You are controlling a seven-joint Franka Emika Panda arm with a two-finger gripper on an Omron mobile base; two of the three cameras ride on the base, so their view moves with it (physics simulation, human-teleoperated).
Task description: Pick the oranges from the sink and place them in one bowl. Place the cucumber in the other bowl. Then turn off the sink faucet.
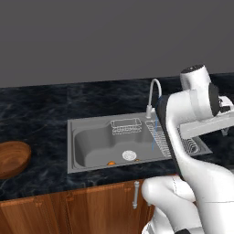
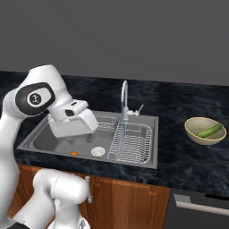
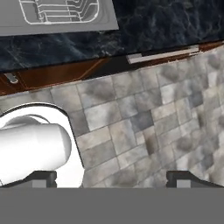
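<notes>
Gripper (image 3: 112,177) spread wide, nothing btwn fingers, aimed at the tiled floor (image 3: 144,122) past the counter's front edge. Two oranges lie by the sink (image 2: 49,138) front wall, near the drain. Faucet (image 2: 124,96) running. Cucumber (image 2: 210,131) sits in olive-yellow bowl (image 2: 197,134) at counter's right end; wooden bowl (image 1: 13,157) at left end. No legible writing.

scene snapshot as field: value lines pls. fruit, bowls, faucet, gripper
oranges: two partly visible in the sink, near front wall
cucumber: lying in the olive-yellow bowl, right counter
wooden bowl: left counter, looks empty
faucet: running, blue stream visible
gripper: open, empty, facing the tiled floor
</notes>
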